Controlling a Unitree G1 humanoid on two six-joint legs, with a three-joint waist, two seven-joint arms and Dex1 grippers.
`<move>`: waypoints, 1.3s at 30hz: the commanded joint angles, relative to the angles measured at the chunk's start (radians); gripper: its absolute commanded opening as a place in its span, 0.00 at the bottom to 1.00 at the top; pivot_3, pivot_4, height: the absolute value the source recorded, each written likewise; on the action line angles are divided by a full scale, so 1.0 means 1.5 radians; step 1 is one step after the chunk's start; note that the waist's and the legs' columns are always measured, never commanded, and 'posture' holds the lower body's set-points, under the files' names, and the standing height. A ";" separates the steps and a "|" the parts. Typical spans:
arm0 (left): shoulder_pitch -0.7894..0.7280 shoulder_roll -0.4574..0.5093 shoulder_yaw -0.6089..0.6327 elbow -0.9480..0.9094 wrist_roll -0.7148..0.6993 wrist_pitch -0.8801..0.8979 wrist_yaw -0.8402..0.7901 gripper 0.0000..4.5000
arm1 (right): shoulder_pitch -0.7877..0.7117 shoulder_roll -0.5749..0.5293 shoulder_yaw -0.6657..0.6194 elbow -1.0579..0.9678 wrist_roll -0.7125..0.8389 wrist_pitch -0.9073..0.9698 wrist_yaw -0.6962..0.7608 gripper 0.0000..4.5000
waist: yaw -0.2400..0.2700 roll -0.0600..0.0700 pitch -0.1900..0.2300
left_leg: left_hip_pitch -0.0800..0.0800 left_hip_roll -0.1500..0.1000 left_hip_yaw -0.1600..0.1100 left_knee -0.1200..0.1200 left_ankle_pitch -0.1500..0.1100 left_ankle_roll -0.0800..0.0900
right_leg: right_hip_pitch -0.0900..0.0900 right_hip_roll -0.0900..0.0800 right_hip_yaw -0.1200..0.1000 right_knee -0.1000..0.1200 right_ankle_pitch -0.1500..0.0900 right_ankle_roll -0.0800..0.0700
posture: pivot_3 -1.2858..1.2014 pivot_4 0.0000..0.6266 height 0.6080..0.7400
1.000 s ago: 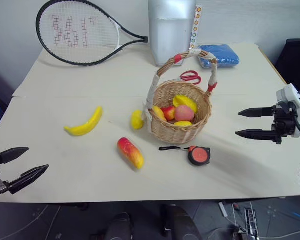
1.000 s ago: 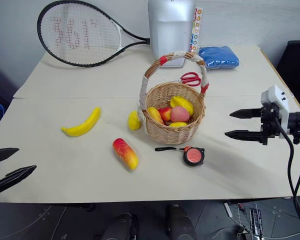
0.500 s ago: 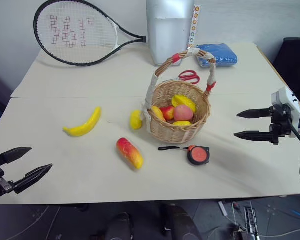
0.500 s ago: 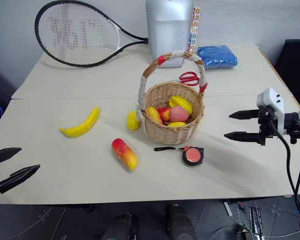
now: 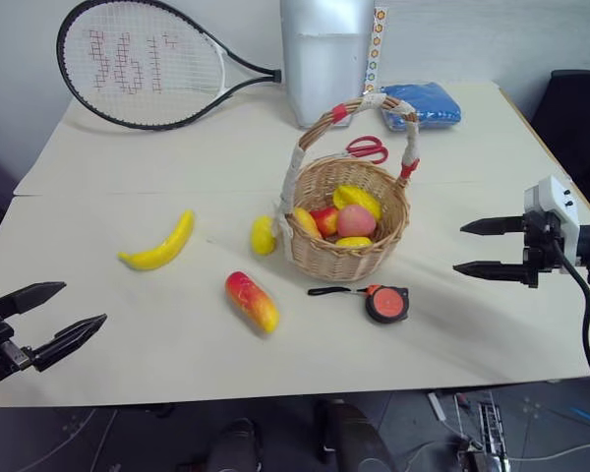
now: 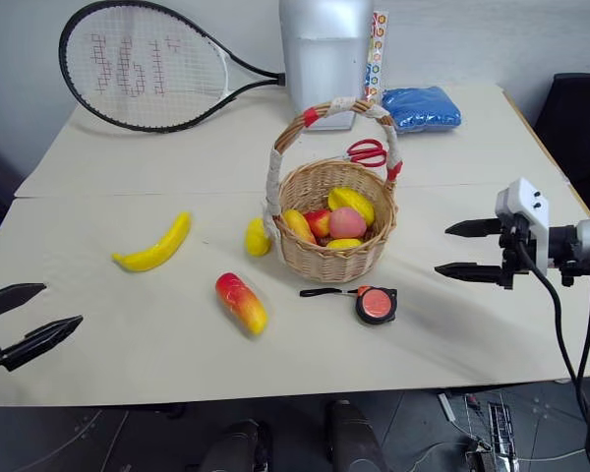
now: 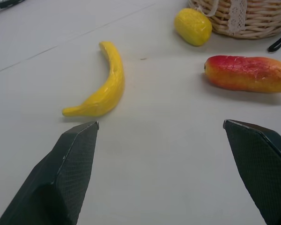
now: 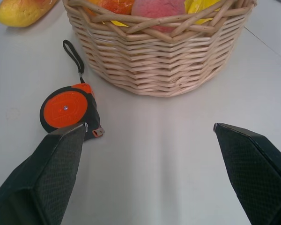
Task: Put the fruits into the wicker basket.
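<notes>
Pale table (image 5: pixel 128 324) against a white wall, seam across the middle. At the back: racket (image 5: pixel 138 61), silver jug (image 5: pixel 324 54), blue bag (image 5: pixel 421 101), red scissors (image 5: pixel 366 148) just behind the basket (image 5: pixel 349 258).

Basket near the table's centre, arched taped handle over it, already holding several fruits, yellow, red and pink among them. Three fruits out on the table on the robot's left of the basket: lemon (image 5: pixel 264 235) just beside the basket wall, whether touching or not cannot tell; mango (image 5: pixel 253 301) nearer the front edge; banana (image 5: pixel 160 243) well apart, further left. Tape measure (image 5: pixel 386 304) in front of the basket, cord trailing left; not a fruit, best left alone.

Left gripper (image 5: pixel 47 317) low at the front left edge, fingers spread wide, nothing between them; in its wrist view, pointed toward banana and mango. Right gripper (image 5: pixel 477 248) out at the right, level, fingers likewise spread and empty; in its wrist view, facing the basket wall and tape measure.

Probably light, hollow toy fruit with smooth, rather slippery skin, likely stiff enough for a firm pinch. Banana: best taken across its thick middle, fingers straddling the curve. Mango: across the narrow width at mid-length, since prone to rolling. Lemon: little room on the basket side, so better approached from above along the wall.
</notes>
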 commanded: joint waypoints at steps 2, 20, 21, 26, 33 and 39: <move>-0.028 0.031 -0.054 -0.064 -0.046 0.019 -0.014 1.00 | 0.008 0.000 -0.032 -0.082 0.035 0.036 -0.027 1.00 | 0.000 0.000 0.000 | 0.000 0.000 0.000 0.000 0.000 0.000 | 0.000 0.000 0.000 0.000 0.000 0.000 | 0.52 0.24 1.00; -0.501 0.122 -0.525 -0.066 -0.079 0.017 -0.107 1.00 | 0.169 0.130 0.120 -0.221 -0.099 -0.134 -0.126 1.00 | 0.015 -0.001 0.000 | -0.001 -0.002 0.004 0.002 0.000 0.001 | -0.001 0.004 0.003 0.001 0.002 0.003 | 0.52 0.24 1.00; -0.513 0.121 -0.535 -0.055 -0.070 0.012 -0.113 1.00 | 0.163 0.143 0.131 -0.207 -0.113 -0.137 -0.142 1.00 | 0.015 -0.001 0.000 | -0.001 -0.002 0.004 0.002 0.000 0.000 | -0.001 0.005 0.004 0.001 0.002 0.003 | 0.52 0.24 1.00; -0.539 0.121 -0.548 -0.034 -0.059 0.002 -0.138 1.00 | 0.163 0.170 0.154 -0.183 -0.144 -0.147 -0.167 1.00 | 0.014 -0.002 0.000 | 0.001 -0.001 0.006 0.002 0.001 0.000 | -0.002 0.010 0.009 0.003 0.002 0.003 | 0.52 0.24 1.00; -0.557 0.101 -0.557 -0.034 -0.061 0.002 -0.140 1.00 | 0.231 0.146 0.067 -0.251 -0.043 -0.066 -0.160 0.70 | 0.018 -0.003 -0.001 | 0.002 -0.001 0.008 0.003 0.001 0.000 | -0.002 0.010 0.011 0.005 0.002 0.003 | 0.52 0.24 1.00; -0.567 0.072 -0.547 -0.046 -0.078 0.008 -0.118 1.00 | 0.357 0.110 -0.170 -0.242 0.023 0.030 -0.255 0.70 | 0.020 -0.004 -0.001 | 0.002 -0.001 0.009 0.004 0.000 0.001 | -0.002 0.010 0.013 0.005 0.002 0.004 | 0.52 0.24 1.00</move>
